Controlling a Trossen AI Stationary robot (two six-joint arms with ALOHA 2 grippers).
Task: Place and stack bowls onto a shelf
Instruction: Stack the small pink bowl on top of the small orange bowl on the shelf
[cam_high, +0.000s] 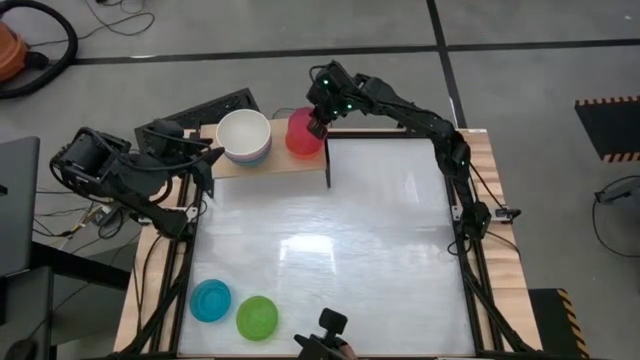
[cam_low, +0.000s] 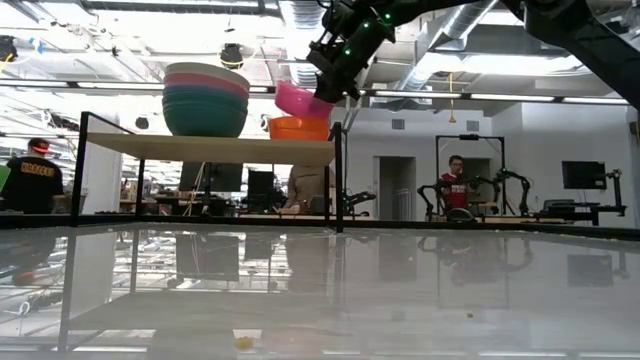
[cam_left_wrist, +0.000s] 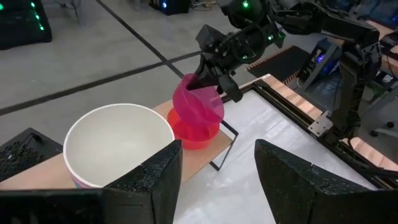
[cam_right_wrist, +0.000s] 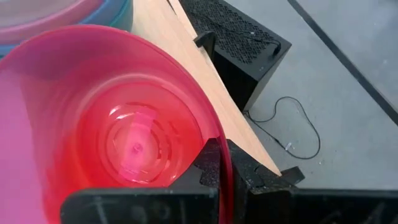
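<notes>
Right claw (cam_high: 318, 124) clamped on rim of magenta bowl (cam_left_wrist: 198, 104), bowl tilted, off to left of claw, over red bowl (cam_left_wrist: 198, 134) on shelf (cam_high: 300, 165). We judge step: nesting magenta into red. Next: level it, lower, release. Left claw (cam_left_wrist: 214, 177) apart, waiting beside cream-white bowl (cam_high: 244, 134) topping other stack. Bowls smooth, thin plastic, round; shelf light wood. Cyan bowl (cam_high: 211, 299), lime bowl (cam_high: 257, 318) far off on surface (cam_high: 380, 260).

Magenta bowl (cam_left_wrist: 198, 102) translucent glossy plastic; shelf (cam_high: 290, 163) pale matt wood on thin black metal legs; tabletop (cam_high: 330, 240) glossy white.
</notes>
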